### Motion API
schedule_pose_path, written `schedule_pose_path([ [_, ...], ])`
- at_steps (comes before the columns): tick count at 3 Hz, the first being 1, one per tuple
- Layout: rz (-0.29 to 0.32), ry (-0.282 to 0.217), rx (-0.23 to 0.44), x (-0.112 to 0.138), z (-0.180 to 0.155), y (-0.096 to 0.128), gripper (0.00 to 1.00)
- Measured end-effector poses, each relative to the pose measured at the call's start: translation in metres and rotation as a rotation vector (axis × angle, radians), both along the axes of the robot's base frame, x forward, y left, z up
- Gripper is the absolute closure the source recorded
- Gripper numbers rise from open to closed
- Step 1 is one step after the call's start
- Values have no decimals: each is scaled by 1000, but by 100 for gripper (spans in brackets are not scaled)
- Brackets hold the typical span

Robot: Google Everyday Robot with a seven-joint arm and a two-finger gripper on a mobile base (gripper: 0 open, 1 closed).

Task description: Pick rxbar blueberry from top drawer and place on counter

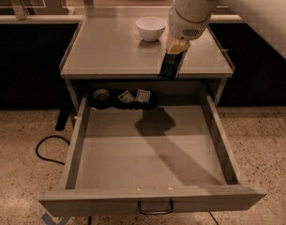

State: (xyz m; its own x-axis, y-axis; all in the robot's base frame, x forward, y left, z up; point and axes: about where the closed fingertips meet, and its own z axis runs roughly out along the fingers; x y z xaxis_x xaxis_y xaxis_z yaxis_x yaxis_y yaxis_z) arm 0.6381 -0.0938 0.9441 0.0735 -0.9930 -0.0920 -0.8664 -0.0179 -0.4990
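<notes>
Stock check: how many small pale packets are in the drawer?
2 packets, side by side at the top drawer's back; more may hide there. The hand holds the rxbar blueberry over the counter's front edge.

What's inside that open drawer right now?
The top drawer shows small pale packets and dark items at its back; the counter hides anything deeper. The gripper holds the rxbar blueberry above the counter's front edge.

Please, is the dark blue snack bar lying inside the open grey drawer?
No, the tool holds the dark blue snack bar near the grey-beige counter's front edge.
</notes>
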Motion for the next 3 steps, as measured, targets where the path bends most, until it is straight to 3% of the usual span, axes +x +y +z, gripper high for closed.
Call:
schedule_pose_path([
  [1,-5,-33,-27,30,13,-9,100],
  [2,50,55,-184,91,-28,-13,100],
  [3,81,123,-262,126,-63,-6,100],
])
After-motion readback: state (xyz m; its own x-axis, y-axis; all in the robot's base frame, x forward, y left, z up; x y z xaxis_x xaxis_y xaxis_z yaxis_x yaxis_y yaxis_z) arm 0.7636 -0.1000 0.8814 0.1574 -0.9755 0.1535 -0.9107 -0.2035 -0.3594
